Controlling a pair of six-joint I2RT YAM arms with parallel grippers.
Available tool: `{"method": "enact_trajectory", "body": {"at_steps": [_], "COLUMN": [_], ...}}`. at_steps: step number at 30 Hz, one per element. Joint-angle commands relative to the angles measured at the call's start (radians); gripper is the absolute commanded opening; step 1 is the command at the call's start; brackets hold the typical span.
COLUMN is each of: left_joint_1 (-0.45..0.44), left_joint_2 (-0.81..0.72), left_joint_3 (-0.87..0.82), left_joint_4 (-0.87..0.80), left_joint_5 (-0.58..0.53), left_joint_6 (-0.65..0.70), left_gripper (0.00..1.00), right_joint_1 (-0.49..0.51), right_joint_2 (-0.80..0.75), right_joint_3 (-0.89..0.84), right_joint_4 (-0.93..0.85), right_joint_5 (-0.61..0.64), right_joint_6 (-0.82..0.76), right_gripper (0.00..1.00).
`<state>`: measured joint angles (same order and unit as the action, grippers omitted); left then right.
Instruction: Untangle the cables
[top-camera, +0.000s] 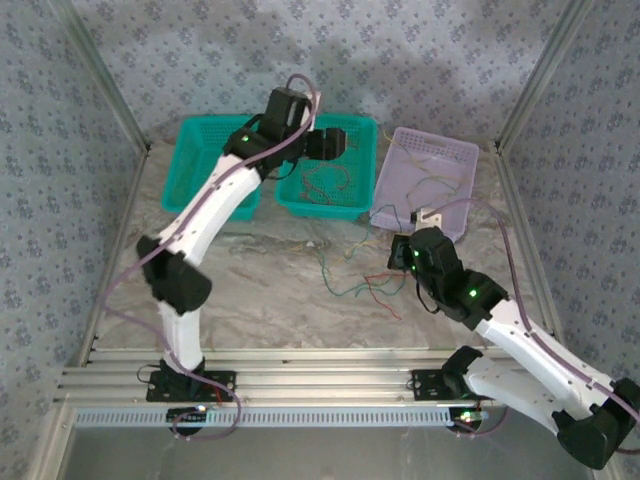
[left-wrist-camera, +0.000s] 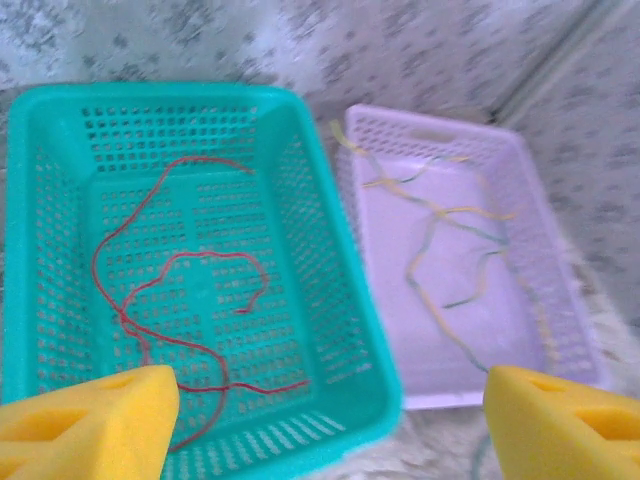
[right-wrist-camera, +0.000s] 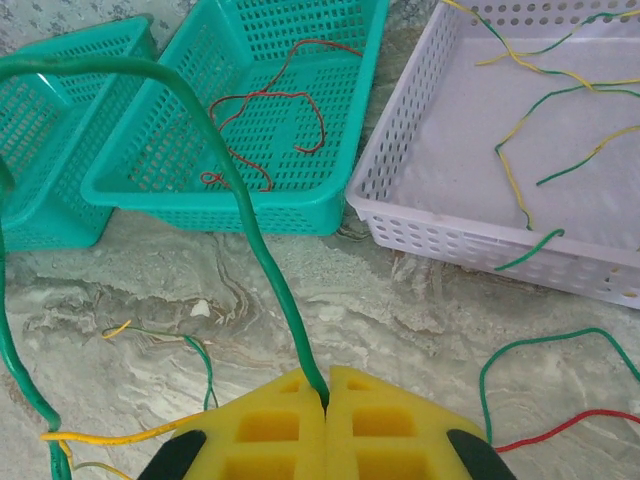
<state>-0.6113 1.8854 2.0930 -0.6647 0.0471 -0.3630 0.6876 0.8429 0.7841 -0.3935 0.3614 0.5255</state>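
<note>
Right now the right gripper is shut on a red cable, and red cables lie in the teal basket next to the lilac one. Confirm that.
One thing is wrong: the right gripper is shut on a green cable, not a red one. The right wrist view shows it pinched between the pads. The red cables do lie in that teal basket.

Lab test cell, aluminium rails (top-camera: 320, 372), patterned walls (top-camera: 420, 60), marbled tabletop (top-camera: 265, 290)

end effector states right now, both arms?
Left end effector: open, holding nothing.
Right end effector: closed on a green cable.
</note>
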Motion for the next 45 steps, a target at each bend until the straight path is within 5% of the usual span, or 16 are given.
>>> {"method": "enact_trajectory", "body": {"at_steps": [1, 11, 22, 32, 45], "left_joint_1": [-0.005, -0.039, -0.097, -0.083, -0.063], "left_joint_2": [-0.14, -0.427, -0.508, -0.57, -0.514], "left_joint_3": [-0.209, -0.789, -1.021, -0.976, -0.925], "left_joint_4": [0.158, 0.448, 0.65, 0.666, 0.699], "left_joint_5": [0.083, 0.26, 0.389, 0.335, 0.548], "left_joint_6": [-0.07, -0.257, -0.321, -0.288, -0.27], "left_gripper": [0.8, 0.77, 0.74, 0.8, 0.81], "right_joint_1": [-0.02, -0.049, -0.063, -0.059, -0.001], "right_joint_2": [0.008, -0.005, -0.018, 0.072, 0.156], "right_joint_3": [0.032, 0.024, 0.006, 0.009, 0.053], "right_joint_4": [-0.007, 0.102, 0.162, 0.206, 0.204], "right_joint_5": [-0.013, -0.093, -0.177, -0.353, -0.429], "right_joint_6": [0.033, -0.002, -0.014, -0.037, -0.078], "right_gripper": [0.0, 0.0, 0.0, 0.0, 0.0]}}
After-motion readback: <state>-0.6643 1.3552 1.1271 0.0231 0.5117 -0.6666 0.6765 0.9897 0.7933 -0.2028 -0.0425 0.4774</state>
